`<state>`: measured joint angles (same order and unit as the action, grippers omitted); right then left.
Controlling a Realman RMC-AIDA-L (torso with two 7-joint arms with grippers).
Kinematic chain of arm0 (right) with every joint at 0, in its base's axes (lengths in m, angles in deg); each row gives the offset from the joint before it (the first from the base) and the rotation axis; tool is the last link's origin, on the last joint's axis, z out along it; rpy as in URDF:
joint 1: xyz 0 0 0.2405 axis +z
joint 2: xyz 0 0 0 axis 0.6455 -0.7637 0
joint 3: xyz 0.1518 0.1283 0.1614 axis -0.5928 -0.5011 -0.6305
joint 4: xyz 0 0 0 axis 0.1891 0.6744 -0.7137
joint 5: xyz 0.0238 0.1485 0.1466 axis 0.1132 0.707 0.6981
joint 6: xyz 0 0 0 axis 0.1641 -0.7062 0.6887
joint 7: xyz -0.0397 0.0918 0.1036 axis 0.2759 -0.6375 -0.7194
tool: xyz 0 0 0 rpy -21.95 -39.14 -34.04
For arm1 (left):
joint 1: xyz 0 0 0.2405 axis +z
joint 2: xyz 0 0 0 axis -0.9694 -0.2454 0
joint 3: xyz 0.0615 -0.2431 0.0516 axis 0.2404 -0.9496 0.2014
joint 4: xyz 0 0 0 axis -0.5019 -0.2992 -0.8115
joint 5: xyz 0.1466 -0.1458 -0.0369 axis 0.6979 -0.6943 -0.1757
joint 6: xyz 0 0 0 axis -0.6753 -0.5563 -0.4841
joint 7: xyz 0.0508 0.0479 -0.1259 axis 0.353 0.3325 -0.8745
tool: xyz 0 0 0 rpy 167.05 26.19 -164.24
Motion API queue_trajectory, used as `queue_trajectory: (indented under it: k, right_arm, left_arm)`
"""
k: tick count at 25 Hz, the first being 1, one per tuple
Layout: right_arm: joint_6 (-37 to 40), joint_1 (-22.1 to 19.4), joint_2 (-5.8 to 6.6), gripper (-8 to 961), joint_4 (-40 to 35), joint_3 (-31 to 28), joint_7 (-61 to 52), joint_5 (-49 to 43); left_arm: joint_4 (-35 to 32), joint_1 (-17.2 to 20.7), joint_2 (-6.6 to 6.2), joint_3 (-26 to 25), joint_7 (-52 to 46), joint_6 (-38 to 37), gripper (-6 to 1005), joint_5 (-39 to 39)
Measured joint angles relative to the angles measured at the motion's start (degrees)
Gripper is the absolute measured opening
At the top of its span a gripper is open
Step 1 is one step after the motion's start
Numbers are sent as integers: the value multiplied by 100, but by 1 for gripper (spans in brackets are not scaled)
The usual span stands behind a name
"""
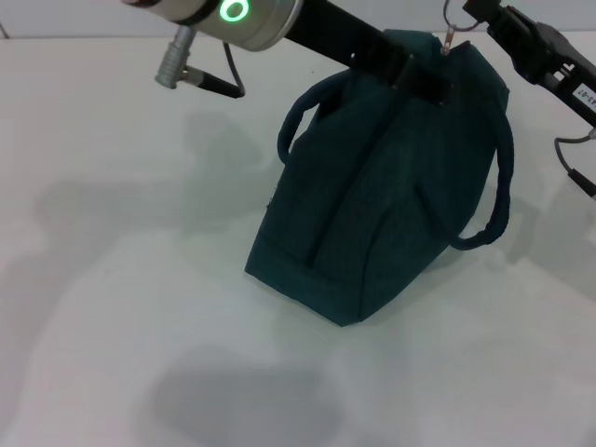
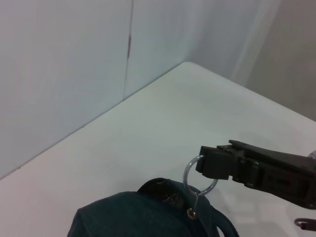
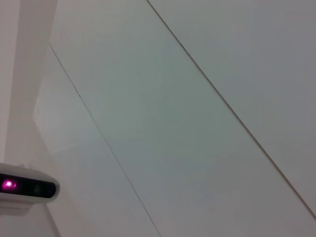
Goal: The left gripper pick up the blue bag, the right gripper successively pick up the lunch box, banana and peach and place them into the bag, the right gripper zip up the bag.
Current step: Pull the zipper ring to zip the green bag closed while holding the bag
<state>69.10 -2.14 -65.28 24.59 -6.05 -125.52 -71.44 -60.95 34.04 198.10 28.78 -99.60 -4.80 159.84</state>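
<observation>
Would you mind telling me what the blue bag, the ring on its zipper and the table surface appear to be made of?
The blue bag looks like soft woven fabric, matte, creasing and sagging at its sides. The ring on its zipper looks like thin metal wire, silvery with a slight shine; the right gripper holds it. The table seems a smooth, matte white laminate, though that is uncertain.

White table (image 1: 112, 279); blue bag (image 1: 372, 223) resting on it.

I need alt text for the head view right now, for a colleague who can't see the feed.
A blue bag stands on a white table, held at its top by the left hand, whose arm reaches in from the upper left. The right hand, at the upper right, grips the metal zipper ring at the bag's top; no lunch box or fruit is visible.
</observation>
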Motion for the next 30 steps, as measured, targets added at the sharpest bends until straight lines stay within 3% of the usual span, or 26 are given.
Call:
queue_trajectory:
  k: [6,14,21,30]
  right_arm:
    - [0,13,0,5,4,1,-1,-1]
    - [-7,60,0,5,15,1,-2,-29]
    - [-9,60,0,5,58,1,-2,-43]
    - [-23,55,0,5,57,0,-2,-45]
  left_arm:
    - [74,-78,6,55,-260,35,845,-7]
    - [653,-199,12,216,-330,206,846,53]
    - [670,-78,9,393,229,311,813,6]
    - [664,-49,5,463,250,369,541,153]
